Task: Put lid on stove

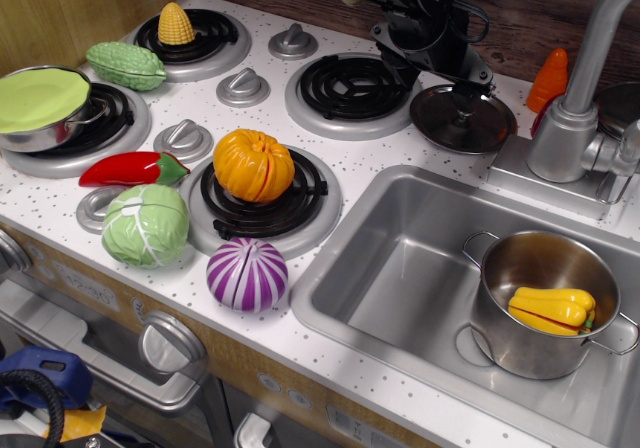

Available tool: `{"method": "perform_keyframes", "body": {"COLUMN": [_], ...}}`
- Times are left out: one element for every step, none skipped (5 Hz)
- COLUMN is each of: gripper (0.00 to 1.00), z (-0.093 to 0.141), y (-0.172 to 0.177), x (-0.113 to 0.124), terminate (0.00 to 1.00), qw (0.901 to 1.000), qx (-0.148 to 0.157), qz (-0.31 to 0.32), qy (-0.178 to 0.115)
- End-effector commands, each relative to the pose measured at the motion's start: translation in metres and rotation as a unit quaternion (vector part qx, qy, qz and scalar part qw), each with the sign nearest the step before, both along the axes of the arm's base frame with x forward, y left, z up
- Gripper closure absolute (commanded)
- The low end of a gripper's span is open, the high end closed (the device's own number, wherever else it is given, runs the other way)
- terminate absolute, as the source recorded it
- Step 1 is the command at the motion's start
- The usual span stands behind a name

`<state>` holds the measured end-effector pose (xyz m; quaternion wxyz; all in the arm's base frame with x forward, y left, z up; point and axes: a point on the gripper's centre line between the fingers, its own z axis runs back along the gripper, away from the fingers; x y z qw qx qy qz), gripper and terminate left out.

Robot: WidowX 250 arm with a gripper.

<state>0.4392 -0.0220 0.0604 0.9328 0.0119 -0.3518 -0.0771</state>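
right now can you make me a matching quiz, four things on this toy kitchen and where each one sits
Things:
1. lid
2. corn
3. orange pumpkin
4. yellow pepper

Places:
A. on the front right burner
B. inside the pot in the sink
C. on the white stove top beside the back right burner, under the gripper
D. on the back left burner

Pairs: 1-C, 2-D, 3-A, 4-B

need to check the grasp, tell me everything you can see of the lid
The lid is round, dark and glossy like tinted glass, with a thin silver rim and a small knob at its centre. It lies about flat, knob up, on the white speckled stove top, just right of the back right burner and left of the faucet. The gripper hangs right over the knob; its fingers are open and not clamping it.
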Motion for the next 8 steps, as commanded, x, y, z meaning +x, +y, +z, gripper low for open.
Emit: {"method": "perform_keyframes", "body": {"gripper": [0.0,0.0,0.0,0.0,0.0,0.0,0.0,0.0], "z": [0.0,-0.006,-0.005,-0.009,-0.012,-0.016,-0.018,-0.02], "y": [0.0,0.0,0.005,0.007,0.006,0.005,0.003,0.0], "x": [0.0,0.006,0.011,0.021,0.027,0.034,0.036,0.037], "terminate": [0.0,0.0,0.0,0.0,0.0,0.0,0.0,0.0], "qw": [1.0,0.9999,0.9995,0.9989,0.9987,0.9983,0.998,0.9977], "qx": [0.0,-0.002,0.005,0.003,-0.001,-0.007,-0.011,-0.012], "qz": [0.0,-0.009,-0.03,-0.042,-0.042,-0.044,-0.045,-0.046], "qy": [0.0,-0.01,-0.012,-0.021,-0.027,-0.037,-0.043,-0.05]}}
